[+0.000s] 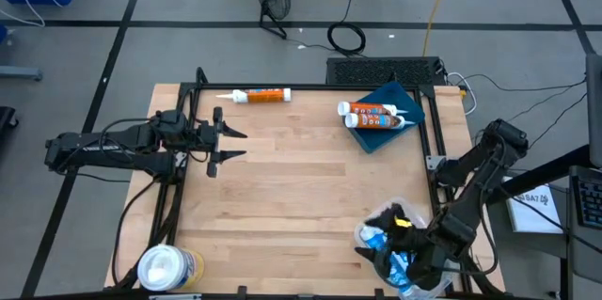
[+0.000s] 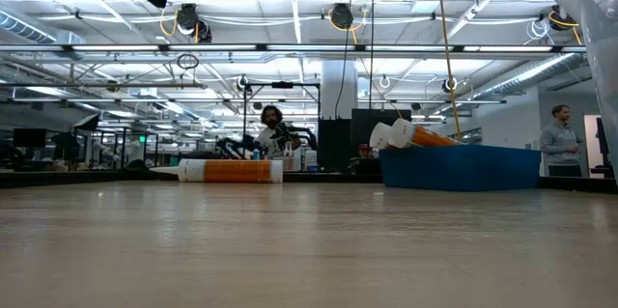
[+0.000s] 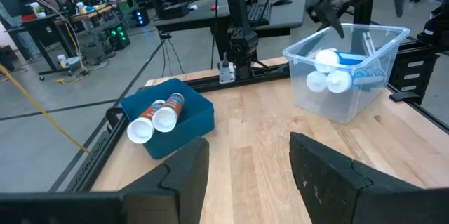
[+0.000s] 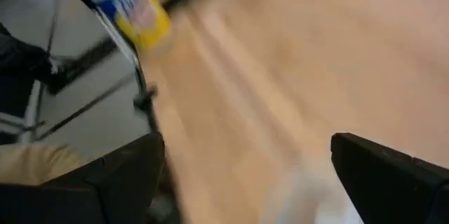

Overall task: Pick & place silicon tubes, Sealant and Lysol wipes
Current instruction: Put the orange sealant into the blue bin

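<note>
An orange-and-white caulk tube (image 1: 260, 95) lies on its side at the table's far edge, and it shows in the low view (image 2: 230, 170) too. Two more tubes (image 1: 374, 116) lie in a blue bin (image 1: 403, 96) at the far right; the left wrist view (image 3: 160, 115) shows their white ends. The yellow Lysol wipes canister (image 1: 169, 267) with its white lid stands at the near left corner. My left gripper (image 1: 237, 145) is open and empty over the table's left part. My right gripper (image 4: 245, 175) is open over the clear tub (image 1: 374, 244) at the near right.
The clear plastic tub (image 3: 347, 69) holds several white and blue tubes. Black frame rails run along the table's left and right sides (image 1: 435, 150). Bare wood lies in the table's middle (image 1: 310, 187). People stand in the room beyond the table (image 2: 561, 139).
</note>
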{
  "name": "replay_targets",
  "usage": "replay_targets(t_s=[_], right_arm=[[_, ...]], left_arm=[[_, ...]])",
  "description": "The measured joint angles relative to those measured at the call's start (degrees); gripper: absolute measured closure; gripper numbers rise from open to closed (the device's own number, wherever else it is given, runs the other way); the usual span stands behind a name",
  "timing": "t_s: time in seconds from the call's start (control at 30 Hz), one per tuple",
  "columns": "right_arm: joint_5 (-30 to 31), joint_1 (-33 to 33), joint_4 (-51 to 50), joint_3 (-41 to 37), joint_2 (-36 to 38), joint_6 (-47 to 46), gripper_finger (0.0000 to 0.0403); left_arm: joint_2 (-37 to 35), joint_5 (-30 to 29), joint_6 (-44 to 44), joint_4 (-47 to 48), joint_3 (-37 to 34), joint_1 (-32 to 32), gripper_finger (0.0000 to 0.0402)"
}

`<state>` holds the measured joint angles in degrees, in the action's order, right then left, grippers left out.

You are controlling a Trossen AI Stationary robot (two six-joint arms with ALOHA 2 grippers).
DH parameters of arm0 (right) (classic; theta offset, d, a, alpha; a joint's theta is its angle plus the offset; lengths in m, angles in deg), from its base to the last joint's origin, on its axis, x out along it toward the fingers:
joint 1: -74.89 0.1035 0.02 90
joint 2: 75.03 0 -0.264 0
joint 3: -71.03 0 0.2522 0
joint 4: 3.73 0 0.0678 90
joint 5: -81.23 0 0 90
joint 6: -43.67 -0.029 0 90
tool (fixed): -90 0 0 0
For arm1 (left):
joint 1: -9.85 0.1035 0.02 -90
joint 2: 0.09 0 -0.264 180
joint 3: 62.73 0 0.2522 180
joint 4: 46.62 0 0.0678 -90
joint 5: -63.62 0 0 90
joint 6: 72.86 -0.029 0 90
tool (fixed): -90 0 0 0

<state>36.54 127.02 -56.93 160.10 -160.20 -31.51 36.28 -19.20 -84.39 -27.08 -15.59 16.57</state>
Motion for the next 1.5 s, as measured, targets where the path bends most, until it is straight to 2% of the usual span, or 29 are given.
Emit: replay_targets(t_s=[0.1, 0.2, 0.3, 0.37, 0.47, 0.63, 0.8, 0.93, 1.23, 1.5], right_arm=[[10.5, -0.4, 10.2, -3.6, -0.2, 17.1, 0.0022], [18.2, -1.7, 23.2, -9.6, -0.3, 32.6, 0.0022], [23.9, -4.2, 37.1, -15.9, -0.3, 43.4, 0.0022], [24.1, -6.5, 45.1, -20.2, -0.3, 48.3, 0.0022], [17.2, -11.0, 56.4, -25.8, 0.0, 53.8, 0.0022], [-3.3, -20.1, 73.3, -31.5, 0.3, 63.2, 0.0022], [-22.6, -30.9, 78.0, -32.4, 0.3, 71.0, 0.0022], [-34.6, -40.0, 79.6, -32.4, 0.3, 73.6, 0.0022], [-47.5, -54.3, 79.7, -32.4, 0.3, 76.1, 0.0022], [-50.8, -59.0, 78.7, -32.4, 0.2, 77.5, 0.0022]], left_arm=[[0.0, 0.0, 0.0, 0.0, 0.0, 0.0, 0.0204], [0.0, 0.0, 0.0, 0.0, 0.0, 0.0, 0.0204], [0.0, 0.0, 0.0, 0.0, 0.0, 0.0, 0.0204], [0.0, 0.0, 0.0, 0.0, 0.0, 0.0, 0.0204], [0.0, 0.0, 0.0, 0.0, 0.0, 0.0, 0.0204], [0.0, 0.0, 0.0, 0.0, 0.0, 0.0, 0.0204], [0.0, 0.0, 0.0, 0.0, 0.0, 0.0, 0.0204], [0.0, 0.0, 0.0, 0.0, 0.0, 0.0, 0.0204], [0.0, 0.0, 0.0, 0.0, 0.0, 0.0, 0.0204], [0.0, 0.0, -1.7, -2.2, 0.0, 0.0, 0.0204]])
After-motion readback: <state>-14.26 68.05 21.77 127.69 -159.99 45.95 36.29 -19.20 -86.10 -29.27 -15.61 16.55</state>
